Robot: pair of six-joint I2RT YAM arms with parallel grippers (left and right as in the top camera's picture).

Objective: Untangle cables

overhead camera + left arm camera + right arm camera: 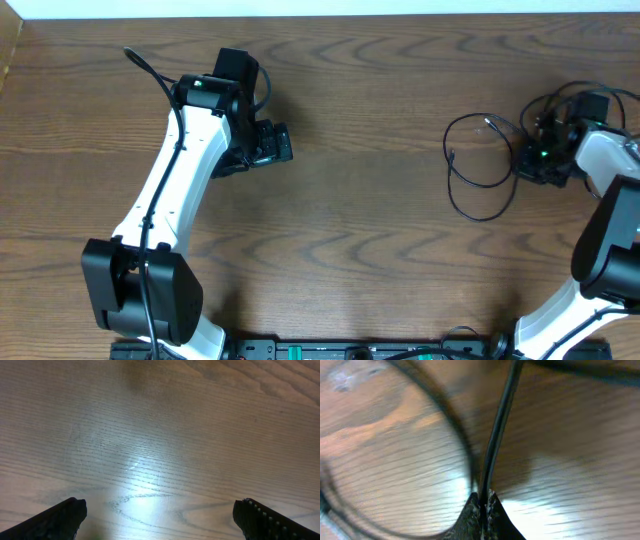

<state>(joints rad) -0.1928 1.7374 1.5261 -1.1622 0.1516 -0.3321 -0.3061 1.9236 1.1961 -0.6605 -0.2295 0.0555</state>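
Thin black cables [480, 165] lie in loose loops on the wooden table at the right, with a small plug end near the top of one loop. My right gripper [535, 155] sits at the loops' right edge. In the right wrist view its fingers [483, 500] are shut on one black cable [497, 435] that runs straight up from the tips; another blurred loop [440, 405] curves to the left. My left gripper [275, 145] is far to the left, open and empty, its two fingertips [160, 515] wide apart over bare wood. No white cable shows.
The right arm's own thicker black cables [585, 100] loop behind the right gripper. The table's far edge [320, 12] runs along the top. A black rail [350, 350] lies at the front edge between the two arm bases.
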